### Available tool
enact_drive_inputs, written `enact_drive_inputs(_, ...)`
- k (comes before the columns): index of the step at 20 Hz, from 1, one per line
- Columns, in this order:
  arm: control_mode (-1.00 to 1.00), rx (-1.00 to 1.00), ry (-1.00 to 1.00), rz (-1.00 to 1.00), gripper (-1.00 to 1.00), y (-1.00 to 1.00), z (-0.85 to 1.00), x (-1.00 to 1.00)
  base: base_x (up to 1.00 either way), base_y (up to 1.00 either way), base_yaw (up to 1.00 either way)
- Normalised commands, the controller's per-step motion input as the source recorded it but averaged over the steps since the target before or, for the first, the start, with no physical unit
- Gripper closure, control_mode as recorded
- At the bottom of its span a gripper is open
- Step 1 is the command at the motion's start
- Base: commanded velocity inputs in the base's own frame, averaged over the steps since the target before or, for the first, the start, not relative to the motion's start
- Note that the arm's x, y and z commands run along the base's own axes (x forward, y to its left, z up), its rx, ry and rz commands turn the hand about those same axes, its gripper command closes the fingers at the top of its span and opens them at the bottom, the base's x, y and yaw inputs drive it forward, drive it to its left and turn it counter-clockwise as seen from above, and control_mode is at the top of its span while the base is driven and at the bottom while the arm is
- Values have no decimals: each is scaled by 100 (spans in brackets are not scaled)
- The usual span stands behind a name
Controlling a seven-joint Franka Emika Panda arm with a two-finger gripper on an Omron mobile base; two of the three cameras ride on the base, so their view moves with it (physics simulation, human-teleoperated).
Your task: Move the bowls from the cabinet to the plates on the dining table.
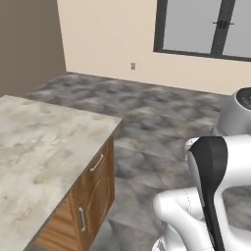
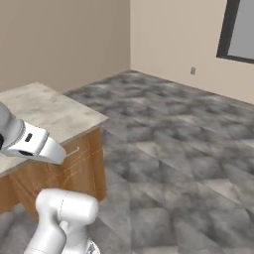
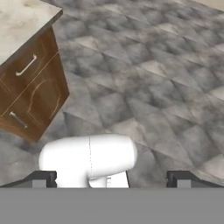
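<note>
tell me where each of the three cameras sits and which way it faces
Left base view: behind the arm on its left, facing forward and down over the dining table, grey floor and window; the arm rises at lower right.
Right base view: behind on the right, facing the same table corner and floor; the arm shows at lower left.
Hand view: on the hand, looking down at floor and the table's drawers; open gripper jaws at the bottom.
All share the table corner and floor.

Base views flanking the arm, both showing dining table (image 1: pixel 44 142) corner
</note>
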Motion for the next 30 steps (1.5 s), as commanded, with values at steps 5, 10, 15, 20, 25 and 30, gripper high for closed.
enact_drive_inputs(5, 100, 0, 0, 0, -100, 0, 0, 0, 100, -36, -14)
enact_drive_inputs(10, 100, 0, 0, 0, -100, 0, 0, 0, 100, -43, -15)
enact_drive_inputs(15, 100, 0, 0, 0, -100, 0, 0, 0, 100, -56, -19)
enact_drive_inputs(20, 100, 0, 0, 0, -100, 0, 0, 0, 100, -46, -18)
enact_drive_inputs(25, 100, 0, 0, 0, -100, 0, 0, 0, 100, -41, -16)
enact_drive_inputs(30, 100, 0, 0, 0, -100, 0, 0, 0, 100, -40, -16)
